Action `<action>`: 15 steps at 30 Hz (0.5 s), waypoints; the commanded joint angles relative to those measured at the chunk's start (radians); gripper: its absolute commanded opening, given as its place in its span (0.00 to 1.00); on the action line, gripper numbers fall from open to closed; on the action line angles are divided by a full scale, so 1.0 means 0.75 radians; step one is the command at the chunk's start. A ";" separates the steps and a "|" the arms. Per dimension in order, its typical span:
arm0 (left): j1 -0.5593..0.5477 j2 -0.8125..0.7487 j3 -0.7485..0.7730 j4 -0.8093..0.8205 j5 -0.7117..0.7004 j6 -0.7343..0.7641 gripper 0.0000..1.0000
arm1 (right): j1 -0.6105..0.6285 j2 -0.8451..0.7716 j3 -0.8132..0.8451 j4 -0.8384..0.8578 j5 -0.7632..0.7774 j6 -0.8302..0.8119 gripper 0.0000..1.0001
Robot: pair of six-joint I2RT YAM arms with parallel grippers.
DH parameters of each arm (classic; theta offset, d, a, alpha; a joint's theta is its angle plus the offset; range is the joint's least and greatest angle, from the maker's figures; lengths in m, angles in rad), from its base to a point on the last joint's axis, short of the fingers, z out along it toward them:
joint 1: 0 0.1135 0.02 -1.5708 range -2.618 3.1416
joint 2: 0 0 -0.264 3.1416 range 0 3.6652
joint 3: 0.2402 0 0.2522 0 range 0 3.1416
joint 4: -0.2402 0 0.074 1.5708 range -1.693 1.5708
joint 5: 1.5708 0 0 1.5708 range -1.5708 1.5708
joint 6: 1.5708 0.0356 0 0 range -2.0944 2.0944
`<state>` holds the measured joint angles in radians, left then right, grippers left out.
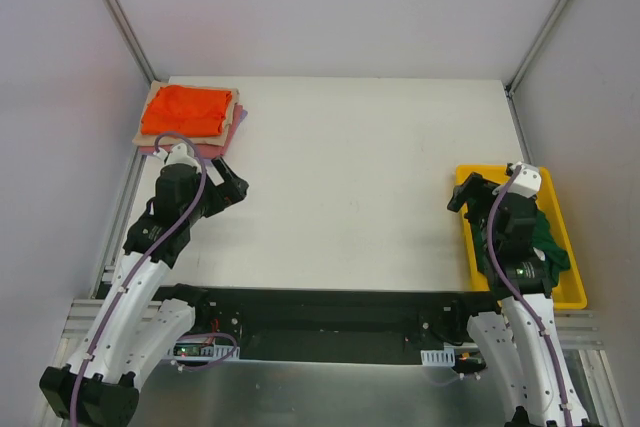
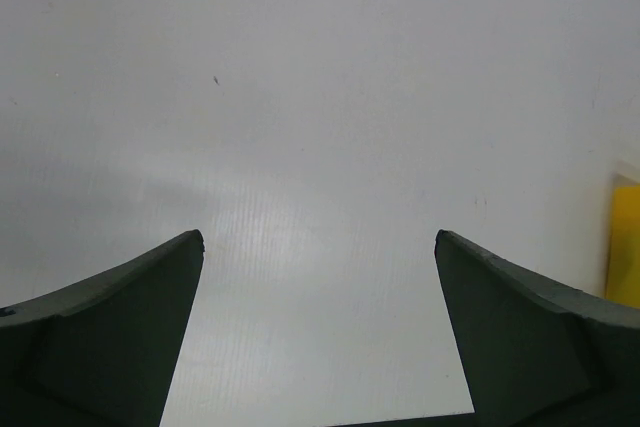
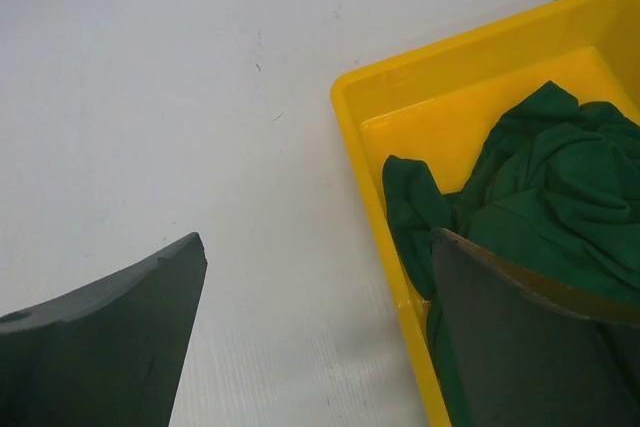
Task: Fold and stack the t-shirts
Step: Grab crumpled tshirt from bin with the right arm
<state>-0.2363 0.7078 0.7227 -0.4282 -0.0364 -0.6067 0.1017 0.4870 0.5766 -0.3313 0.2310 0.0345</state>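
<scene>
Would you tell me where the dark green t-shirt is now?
Seen from above, the dark green t-shirt lies crumpled in the yellow tray at the table's right edge, under the right pincer.

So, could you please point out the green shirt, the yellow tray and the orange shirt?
green shirt (image 3: 540,157): right wrist view, middle of the bunched cloth.
yellow tray (image 3: 450,72): right wrist view, its far rim.
orange shirt (image 1: 188,110): top view, middle of the folded top face.
</scene>
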 commanded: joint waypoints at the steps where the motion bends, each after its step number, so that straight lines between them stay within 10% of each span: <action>1: -0.008 -0.007 0.000 0.012 -0.048 -0.036 0.99 | -0.005 -0.019 0.035 0.012 0.027 -0.001 0.96; 10: -0.008 0.036 0.002 0.035 -0.015 -0.009 0.99 | -0.019 0.125 0.039 -0.100 0.223 0.115 0.96; 15: -0.008 -0.007 -0.029 0.047 -0.009 -0.023 0.99 | -0.288 0.434 0.156 -0.223 0.173 0.203 0.96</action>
<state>-0.2363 0.7296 0.7200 -0.4240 -0.0528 -0.6178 0.0334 0.6666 0.6079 -0.4171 0.3527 0.1078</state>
